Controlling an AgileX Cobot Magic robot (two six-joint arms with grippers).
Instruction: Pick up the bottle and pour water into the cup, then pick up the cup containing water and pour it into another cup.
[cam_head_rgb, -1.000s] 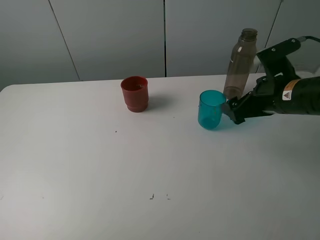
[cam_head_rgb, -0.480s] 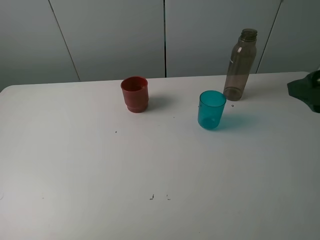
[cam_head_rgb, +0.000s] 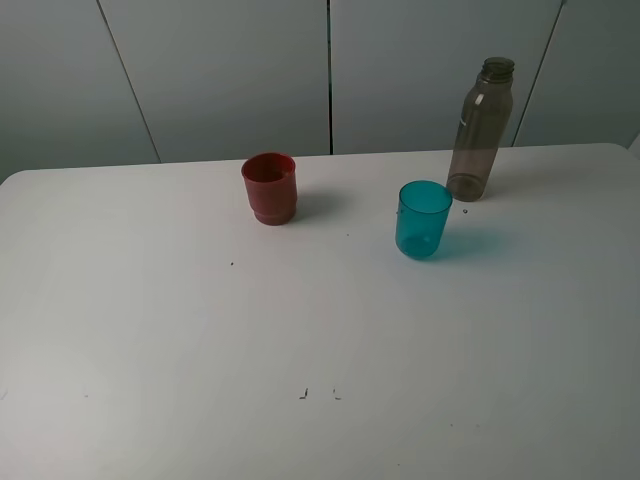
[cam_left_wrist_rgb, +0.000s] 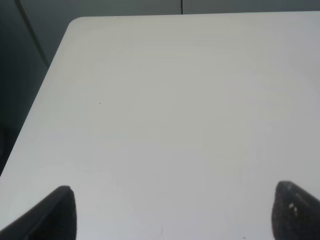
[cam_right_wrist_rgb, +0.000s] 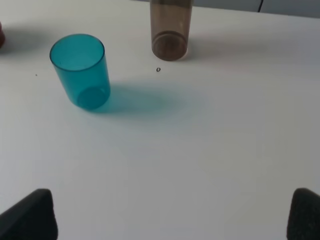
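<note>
The smoky grey-brown bottle stands upright at the back right of the white table. The teal translucent cup stands upright just in front and to the left of it. The red cup stands upright further left. Neither gripper shows in the exterior high view. In the right wrist view my right gripper is open and empty, well back from the teal cup and the bottle's base. In the left wrist view my left gripper is open and empty over bare table.
A small dark speck lies on the table beside the bottle's base. The table's far left corner shows in the left wrist view. Grey wall panels stand behind the table.
My right arm, which was right next to the teal cup a second ago, has pulled back to the right and out of the exterior high view. The cups and bottle have not moved.
</note>
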